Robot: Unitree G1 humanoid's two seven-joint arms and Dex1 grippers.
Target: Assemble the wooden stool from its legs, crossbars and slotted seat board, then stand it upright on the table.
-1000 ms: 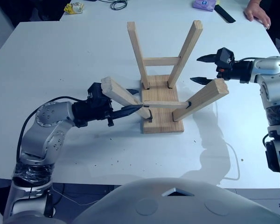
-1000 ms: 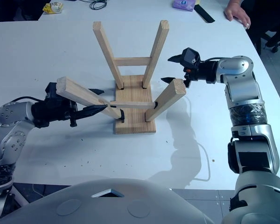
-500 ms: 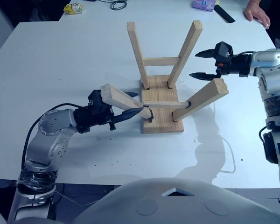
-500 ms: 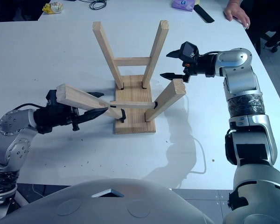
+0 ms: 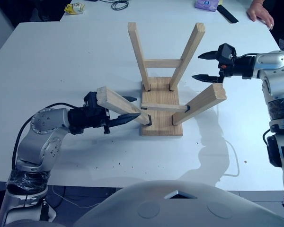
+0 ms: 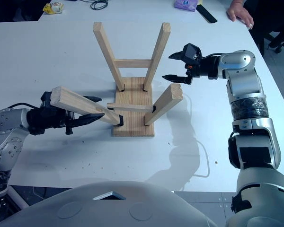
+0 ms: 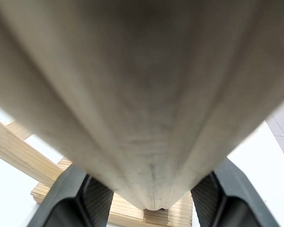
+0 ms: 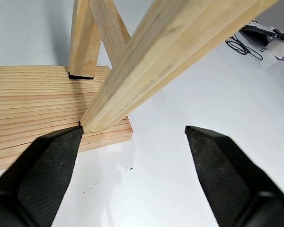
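Stool [image 5: 163, 107] shifted left with left gripper [image 5: 135, 107].
That gripper clamps near leg [image 5: 116, 101]; right gripper [image 5: 197, 66], fingers apart, beside far leg [image 5: 184, 54]. Four legs [image 5: 137, 52], two crossbars [image 5: 163, 62], one board [image 5: 161, 126].

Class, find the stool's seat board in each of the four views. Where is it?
Left eye view: seat board flat at table centre, under the legs.
Right eye view: same spot.
Left wrist view: beyond the gripped leg's end.
Right wrist view: under the back leg between the open fingers.
Shared landmark: legs slotted into the board.
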